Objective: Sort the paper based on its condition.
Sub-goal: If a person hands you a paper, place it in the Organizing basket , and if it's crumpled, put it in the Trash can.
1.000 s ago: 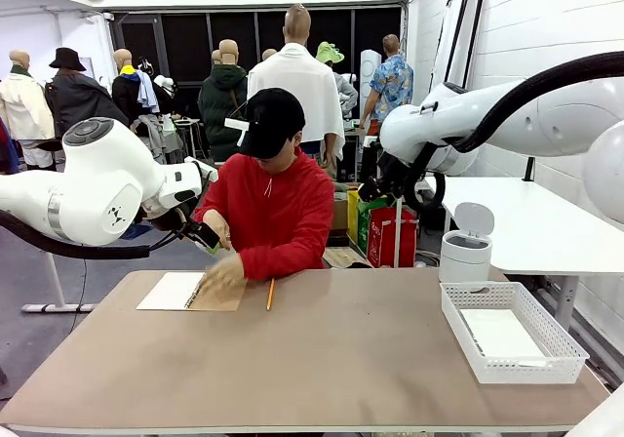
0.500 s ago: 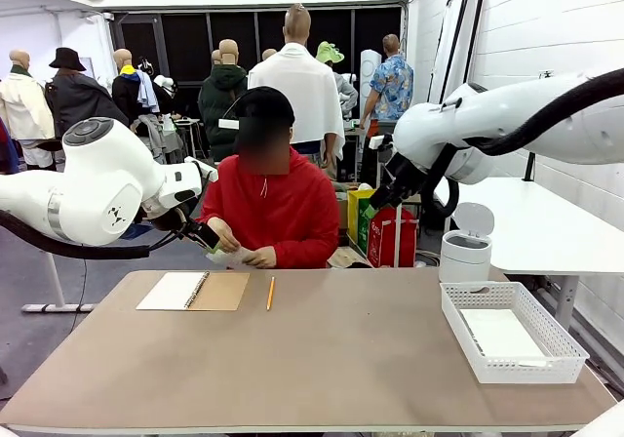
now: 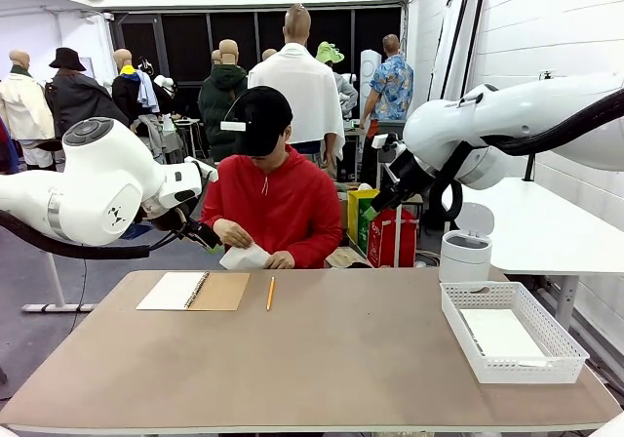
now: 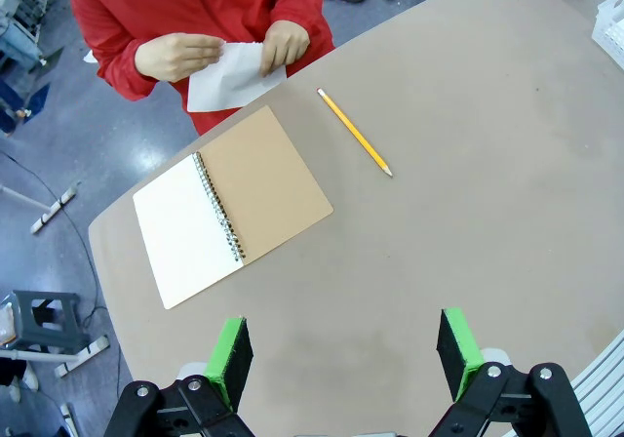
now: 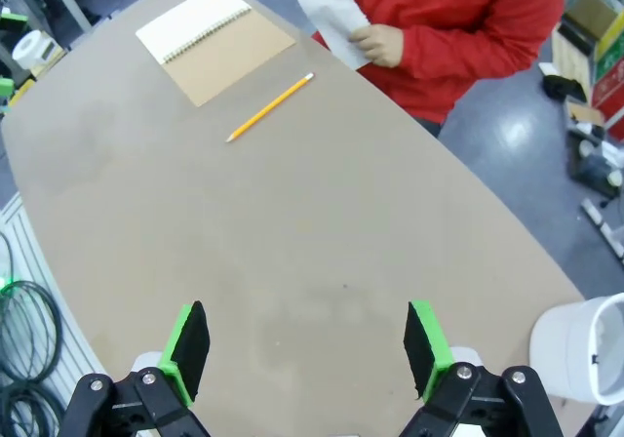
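A person in a red top at the far side holds a white sheet of paper (image 3: 244,257) in both hands, just off the table's far edge; the same paper (image 4: 226,76) shows in the left wrist view and the paper (image 5: 331,19) in the right wrist view. Another white sheet (image 3: 499,334) lies flat in the white basket (image 3: 575,354) at the right. My left gripper (image 4: 341,354) hangs open high above the table, nothing between its green pads. My right gripper (image 5: 304,349) is also open and empty, high over the table.
An open spiral notebook with a brown card cover (image 3: 193,291) lies at the far left of the table, a yellow pencil (image 3: 270,293) beside it. A white lidded bin (image 3: 466,252) stands beyond the basket. The tan tabletop (image 3: 331,359) is bare in the middle.
The person's hand has left the notebook and now holds a loose white sheet in both hands at the table edge. My right arm has drifted slightly right; the left arm has stayed still.
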Controlling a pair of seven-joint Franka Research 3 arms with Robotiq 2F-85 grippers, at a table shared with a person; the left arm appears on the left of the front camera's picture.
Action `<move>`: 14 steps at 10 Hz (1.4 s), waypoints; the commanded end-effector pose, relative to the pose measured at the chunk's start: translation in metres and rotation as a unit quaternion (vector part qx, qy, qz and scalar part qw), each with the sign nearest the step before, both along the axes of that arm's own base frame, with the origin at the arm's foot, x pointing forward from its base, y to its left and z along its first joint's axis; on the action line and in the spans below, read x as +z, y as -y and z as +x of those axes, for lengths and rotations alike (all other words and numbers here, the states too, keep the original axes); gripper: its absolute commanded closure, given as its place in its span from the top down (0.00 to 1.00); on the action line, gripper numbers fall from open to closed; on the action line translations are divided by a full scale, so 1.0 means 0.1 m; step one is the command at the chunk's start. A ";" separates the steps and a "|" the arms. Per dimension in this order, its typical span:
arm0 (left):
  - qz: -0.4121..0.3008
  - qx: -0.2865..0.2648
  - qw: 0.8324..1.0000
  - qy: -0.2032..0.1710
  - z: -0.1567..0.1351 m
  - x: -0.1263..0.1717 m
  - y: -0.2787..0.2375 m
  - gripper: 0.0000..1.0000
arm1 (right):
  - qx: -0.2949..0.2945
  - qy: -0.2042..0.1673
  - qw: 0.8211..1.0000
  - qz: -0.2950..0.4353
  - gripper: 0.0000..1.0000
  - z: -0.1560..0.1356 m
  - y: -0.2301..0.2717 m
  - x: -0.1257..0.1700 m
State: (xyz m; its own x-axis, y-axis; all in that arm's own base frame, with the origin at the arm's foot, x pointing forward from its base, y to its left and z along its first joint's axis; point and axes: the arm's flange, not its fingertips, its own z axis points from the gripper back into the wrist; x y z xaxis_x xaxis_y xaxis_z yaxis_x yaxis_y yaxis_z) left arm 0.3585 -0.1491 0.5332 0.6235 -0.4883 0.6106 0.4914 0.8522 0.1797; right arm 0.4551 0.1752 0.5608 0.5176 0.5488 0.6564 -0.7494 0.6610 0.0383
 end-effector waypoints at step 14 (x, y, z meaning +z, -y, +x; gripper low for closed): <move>0.001 -0.001 1.000 -0.001 0.00 -0.01 0.00 1.00 | 0.008 -0.002 1.000 -0.002 1.00 0.00 0.01 -0.02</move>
